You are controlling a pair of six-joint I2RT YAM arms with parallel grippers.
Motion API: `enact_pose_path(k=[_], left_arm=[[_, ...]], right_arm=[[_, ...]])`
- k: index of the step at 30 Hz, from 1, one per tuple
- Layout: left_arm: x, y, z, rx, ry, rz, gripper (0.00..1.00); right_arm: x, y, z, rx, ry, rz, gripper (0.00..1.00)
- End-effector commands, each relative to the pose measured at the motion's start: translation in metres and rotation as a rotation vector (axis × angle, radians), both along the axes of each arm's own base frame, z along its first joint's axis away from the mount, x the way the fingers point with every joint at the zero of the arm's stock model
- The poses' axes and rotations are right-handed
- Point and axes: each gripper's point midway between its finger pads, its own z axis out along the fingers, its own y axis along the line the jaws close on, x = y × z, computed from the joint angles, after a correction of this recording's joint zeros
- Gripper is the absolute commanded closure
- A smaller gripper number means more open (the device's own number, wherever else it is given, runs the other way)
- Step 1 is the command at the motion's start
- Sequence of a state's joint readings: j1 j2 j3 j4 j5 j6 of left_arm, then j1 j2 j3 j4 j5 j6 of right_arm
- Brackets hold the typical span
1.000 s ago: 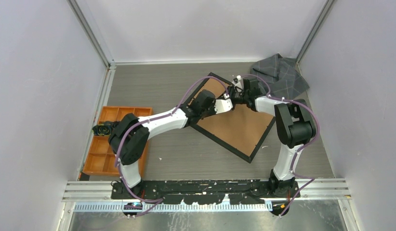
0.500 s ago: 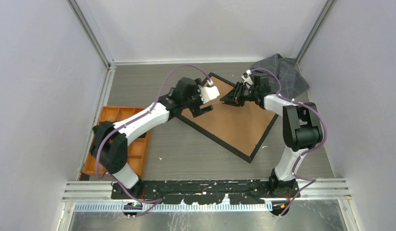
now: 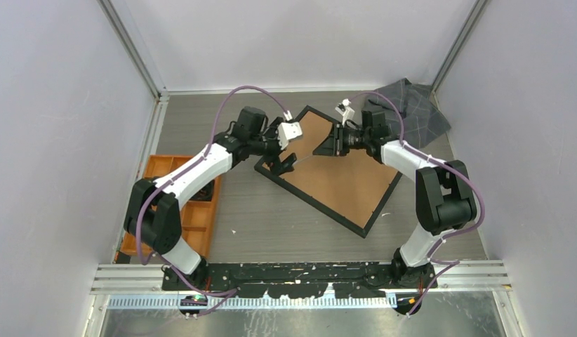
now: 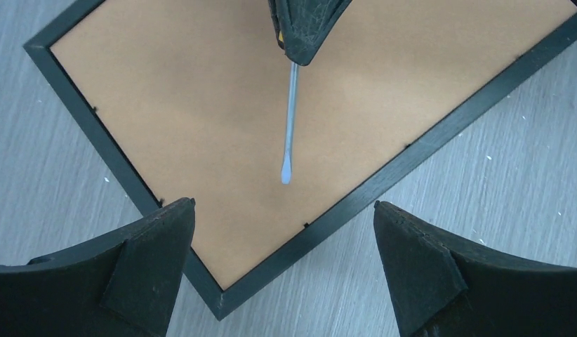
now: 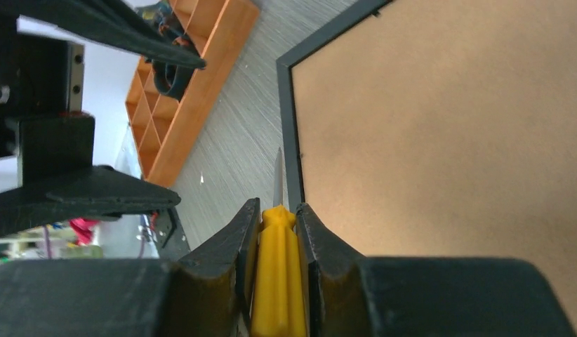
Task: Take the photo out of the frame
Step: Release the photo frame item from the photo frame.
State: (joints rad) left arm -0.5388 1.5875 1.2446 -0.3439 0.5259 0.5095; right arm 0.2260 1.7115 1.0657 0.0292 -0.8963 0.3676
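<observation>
Top view: the frame (image 3: 319,207) lies face-down on the tabletop (image 3: 272,225), brown backing board (image 3: 342,179) not out yet, so the photo's hidden; barely started. Left wrist: left gripper (image 4: 280,205) jaws wide open over a corner; right wrist: right gripper (image 5: 277,208) jaws clamped on a yellow screwdriver (image 5: 275,295).

The right gripper (image 5: 277,210) is clamped on the yellow handle of a screwdriver (image 5: 275,281), whose thin metal blade (image 5: 279,175) points ahead over the grey table (image 5: 236,140), just beside the frame's (image 5: 293,133) black border. The frame lies back-up, its brown backing board (image 5: 447,140) filling the right side. At upper left sits an orange compartment tray (image 5: 226,60) with something dark in it, and the left gripper (image 5: 191,134) juts in with its jaws spread wide.
</observation>
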Motion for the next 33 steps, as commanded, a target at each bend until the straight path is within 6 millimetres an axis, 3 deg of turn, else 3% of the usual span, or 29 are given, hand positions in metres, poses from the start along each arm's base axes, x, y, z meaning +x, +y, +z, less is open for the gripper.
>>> enact_pose_path(k=[1, 8, 12, 17, 22, 29, 33], left_arm=[[-0.007, 0.011, 0.0, -0.028, 0.047, -0.052, 0.0], [-0.011, 0.044, 0.002, -0.043, 0.156, -0.155, 0.0], [-0.01, 0.056, -0.015, 0.033, 0.139, -0.183, 0.0], [0.006, 0.064, -0.031, 0.098, 0.087, -0.121, 0.0], [0.029, 0.078, -0.052, 0.221, -0.017, -0.026, 0.0], [0.038, 0.077, -0.081, 0.342, -0.122, -0.003, 0.0], [0.037, 0.07, -0.09, 0.351, -0.136, -0.008, 0.0]], right_arm=[[-0.006, 0.01, 0.02, -0.04, -0.277, 0.139, 0.99], [-0.005, 0.014, 0.012, -0.117, -0.443, 0.28, 0.99], [0.001, 0.015, 0.001, -0.167, -0.523, 0.377, 0.99], [0.01, 0.025, -0.003, -0.186, -0.513, 0.475, 0.99], [0.005, 0.037, -0.02, -0.208, -0.492, 0.558, 0.99], [-0.022, 0.049, -0.019, -0.067, -0.379, 0.664, 0.99], [-0.028, 0.055, -0.03, -0.08, -0.386, 0.682, 0.99]])
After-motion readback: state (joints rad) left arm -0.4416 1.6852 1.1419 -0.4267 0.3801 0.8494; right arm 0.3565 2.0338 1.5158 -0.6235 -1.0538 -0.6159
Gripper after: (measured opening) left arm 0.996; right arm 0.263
